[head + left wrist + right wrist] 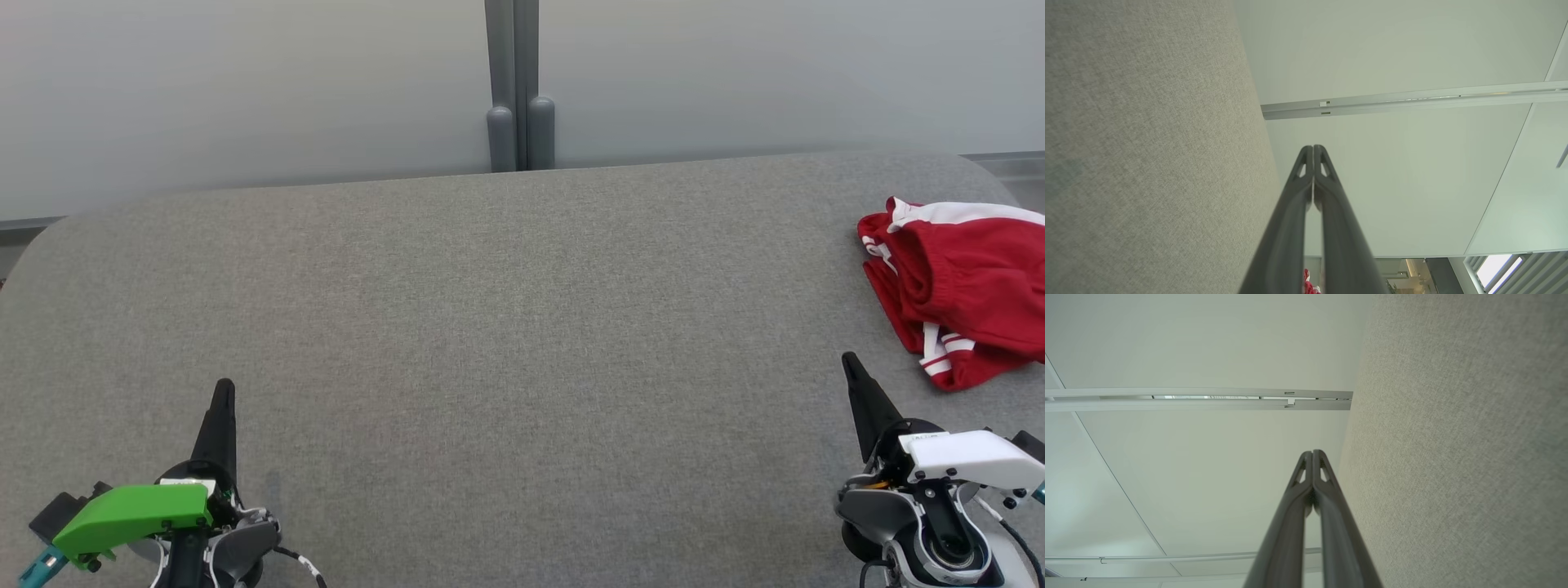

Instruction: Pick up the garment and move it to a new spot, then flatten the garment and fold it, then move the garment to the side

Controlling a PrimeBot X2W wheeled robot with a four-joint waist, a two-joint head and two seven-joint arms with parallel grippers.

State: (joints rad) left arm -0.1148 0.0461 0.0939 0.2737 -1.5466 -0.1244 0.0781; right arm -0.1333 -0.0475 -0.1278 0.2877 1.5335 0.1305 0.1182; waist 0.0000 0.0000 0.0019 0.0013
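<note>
Two grippers sit low over the grey fabric table (522,327). At the lower left, the left gripper (223,390), behind its green wrist cover (131,510), has its dark fingers pressed together and holds nothing. At the lower right, the right gripper (850,361) is likewise pinched closed and empty. Near it but apart, at the table's right edge, lies the garment (971,286): red cloth with white stripes and a white band, folded into a compact bundle and partly cut off by the frame
</note>
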